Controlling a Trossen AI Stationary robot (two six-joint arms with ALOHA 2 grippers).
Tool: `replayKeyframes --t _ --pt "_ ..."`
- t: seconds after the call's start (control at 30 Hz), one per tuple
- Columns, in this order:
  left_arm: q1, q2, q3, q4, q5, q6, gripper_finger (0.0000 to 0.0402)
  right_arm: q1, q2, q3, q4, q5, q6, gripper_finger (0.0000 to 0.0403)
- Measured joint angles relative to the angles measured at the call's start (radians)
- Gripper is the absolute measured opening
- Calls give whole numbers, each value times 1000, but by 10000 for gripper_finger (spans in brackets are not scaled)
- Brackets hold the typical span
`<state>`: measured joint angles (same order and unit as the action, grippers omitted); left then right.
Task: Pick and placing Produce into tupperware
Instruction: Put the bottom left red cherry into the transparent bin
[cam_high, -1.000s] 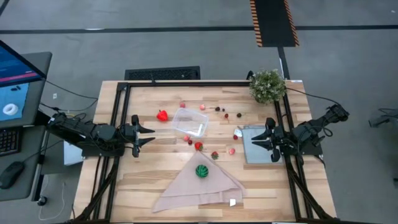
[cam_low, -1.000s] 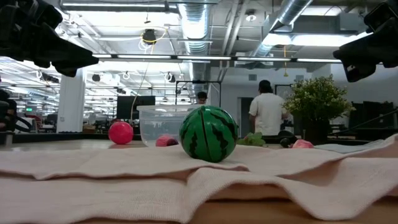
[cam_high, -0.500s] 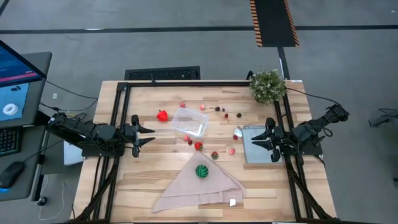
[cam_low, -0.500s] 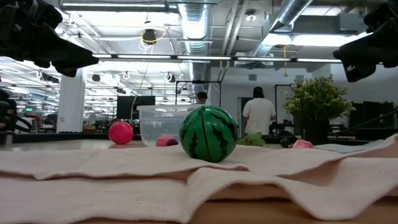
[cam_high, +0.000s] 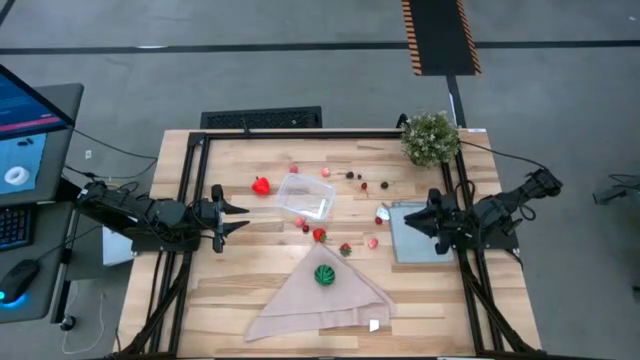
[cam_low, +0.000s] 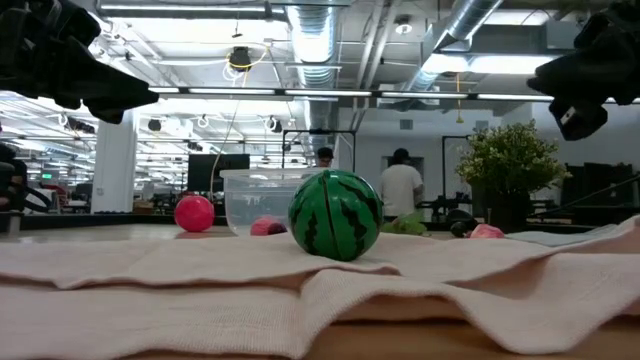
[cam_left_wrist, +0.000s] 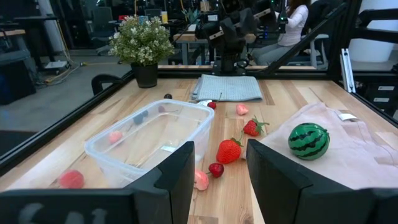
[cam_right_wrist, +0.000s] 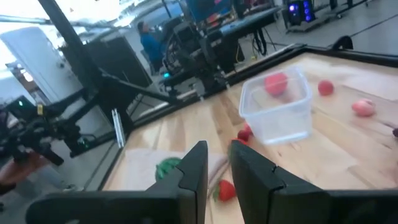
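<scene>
Tub: the clear tub (cam_high: 306, 195) stands on the tabletop (cam_high: 240, 290), midway between the two arms; no produce can be made out inside it.
Produce: all of it lies loose around the tub. The red pepper (cam_high: 261, 185) is just beside the tub on the left-arm side; the strawberries (cam_high: 319, 235) are near the tub's front corner; small berries (cam_high: 362, 183) are scattered on the side toward the plant (cam_high: 430, 138); the green ball (cam_high: 324, 274) rests on the cloth (cam_high: 300, 305), well in front of the tub.
Left hand: the left hand (cam_high: 245, 218) is held off the tub's left-arm side, clear of it, its jaws narrowly apart with nothing between them.
Right hand: the right hand (cam_high: 420, 224) is held well off the tub's other side, over the grey panel (cam_high: 405, 240), its gap narrow and empty.
Change: the right arm's pose is seen to have shifted slightly within the last half second; the left arm and all the produce are unmoved.
Meaning: no piece has been picked yet. A first reach by the right arm is judged to be starting, probably toward the berries nearest it.
</scene>
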<state>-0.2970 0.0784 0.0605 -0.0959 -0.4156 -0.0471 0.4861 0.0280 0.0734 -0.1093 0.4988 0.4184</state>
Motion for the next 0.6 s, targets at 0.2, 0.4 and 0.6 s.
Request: replayKeyframes --t 0.2,0.4,0.6 --pt "0 0 0 0 0 74 139 -4 0 0 28 -2 2 93" --pt "0 0 -8 71 24 -169 139 -4 0 1 46 -3 58 93" --pt "3 0 -6 103 -46 -422 139 -4 6 2 51 -4 15 93"
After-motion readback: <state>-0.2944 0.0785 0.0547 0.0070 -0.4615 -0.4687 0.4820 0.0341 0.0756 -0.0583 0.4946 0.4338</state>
